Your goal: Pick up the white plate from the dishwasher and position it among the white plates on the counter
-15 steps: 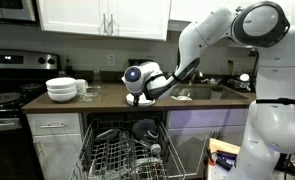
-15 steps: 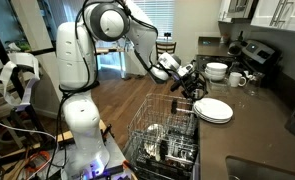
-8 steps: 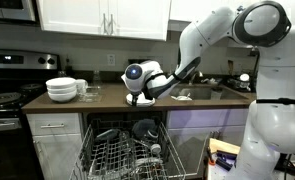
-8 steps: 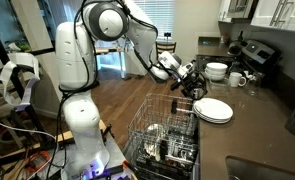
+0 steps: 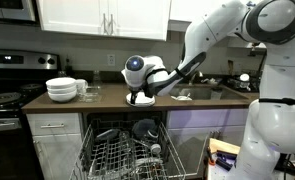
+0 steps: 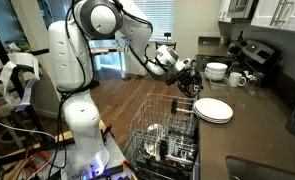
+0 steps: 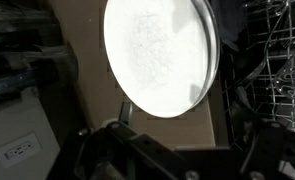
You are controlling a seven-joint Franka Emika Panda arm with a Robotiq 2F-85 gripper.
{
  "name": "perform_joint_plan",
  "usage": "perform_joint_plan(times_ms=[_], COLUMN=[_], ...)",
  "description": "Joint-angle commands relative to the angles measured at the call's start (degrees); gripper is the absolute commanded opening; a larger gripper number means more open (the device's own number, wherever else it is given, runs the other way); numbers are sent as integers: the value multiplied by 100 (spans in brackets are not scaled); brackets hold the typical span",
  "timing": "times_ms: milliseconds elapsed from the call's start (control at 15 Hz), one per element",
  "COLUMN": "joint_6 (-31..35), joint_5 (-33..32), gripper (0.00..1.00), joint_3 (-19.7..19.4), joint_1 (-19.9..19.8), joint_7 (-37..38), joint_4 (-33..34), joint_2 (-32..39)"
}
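tool (image 6: 190,90) hovering just over flat round white plates (image 6: 214,110) on dark brown bench (image 5: 107,100), tool is wide open, grey wire dishwasher rack (image 5: 122,155) below plates

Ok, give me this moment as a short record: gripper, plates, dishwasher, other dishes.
gripper: over the white plates, appears clear of them; fully open
white plates: low stack lying flat on the counter, near its front edge
dishwasher: door down, wire rack out, dark dishes in it
bowls: white stack on the counter, toward the stove
wrist view: one round white plate face fills the middle
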Motion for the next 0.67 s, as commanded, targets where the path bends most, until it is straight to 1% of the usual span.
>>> perform_joint_plan(times_ms=[0,133,267,467,600], joint_6=[230,465,819,1266,1358], joint_5=[385,647,1044,1912,2559], gripper=[100,100,100,100,100], joint_3=[75,102,94,71,57], joint_1=[23,15,-3,-23,-29], joint_7=[-377,-552,-816,-1402,-1846], joint_4=[-330,-404,-481,-557,-586], joint_2=[-420,-477,-483,-418,-370])
